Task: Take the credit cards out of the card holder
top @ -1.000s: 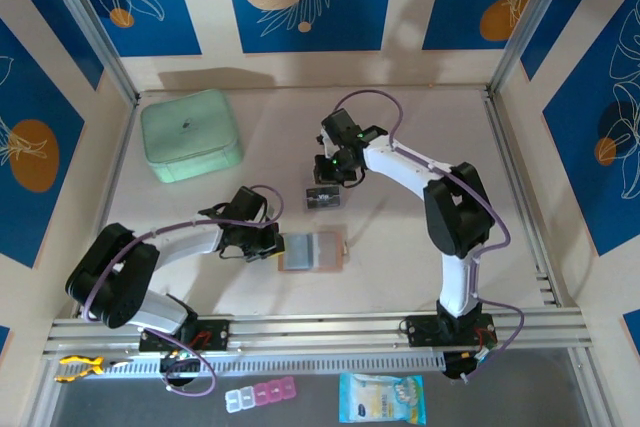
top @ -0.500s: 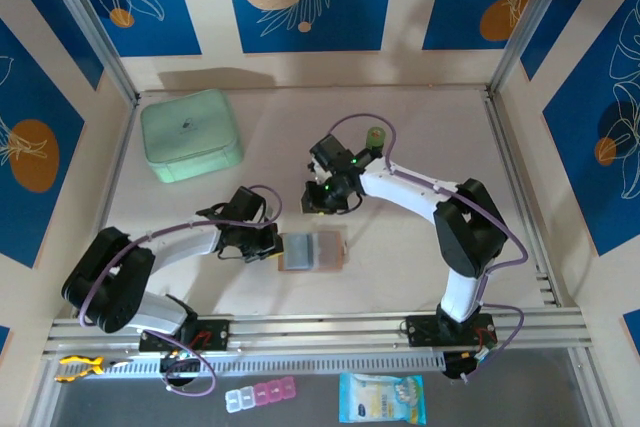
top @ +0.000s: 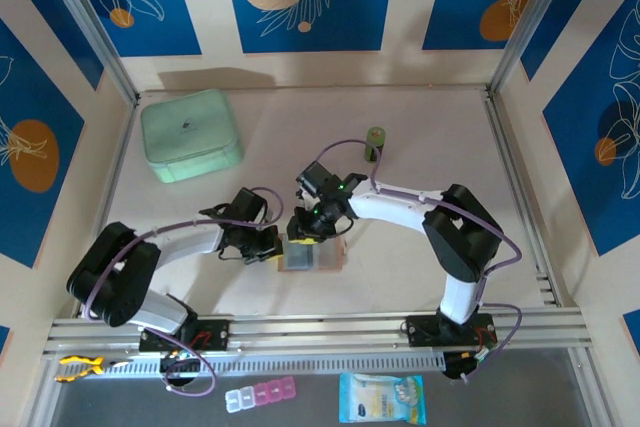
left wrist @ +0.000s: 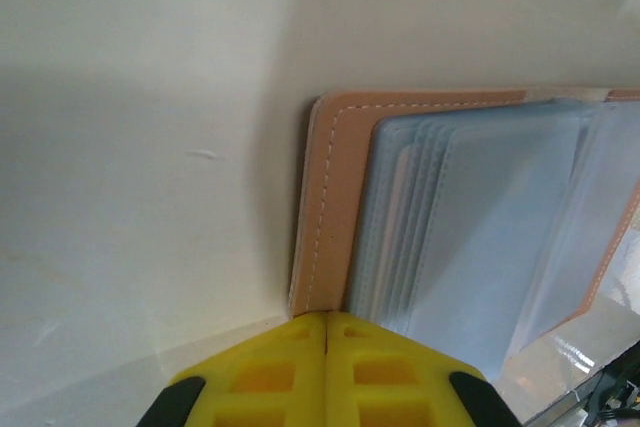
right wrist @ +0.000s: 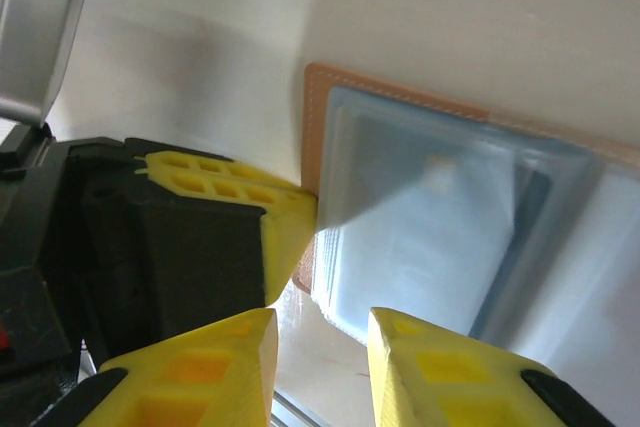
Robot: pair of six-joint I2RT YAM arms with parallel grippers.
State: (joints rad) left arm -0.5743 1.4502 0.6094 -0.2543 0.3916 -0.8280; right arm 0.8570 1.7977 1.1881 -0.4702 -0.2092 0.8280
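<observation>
From above, you see a beige surface [top: 450, 127], blue-patterned walls [top: 300, 7], a mint case [top: 190, 134] back left, a bottle [top: 376, 140] behind the open holder [top: 322, 259]. Left wrist: left fingers [left wrist: 270, 377] closed, tips touching the holder's edge. Right wrist: right fingers [right wrist: 440, 367] part-spread over its sleeves [right wrist: 420, 237], empty.

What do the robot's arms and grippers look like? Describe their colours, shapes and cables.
The left arm and right arm have white links, bulky black joints and looping purple cables. The left gripper and right gripper have yellow fingers with recessed square cells on black bodies.
</observation>
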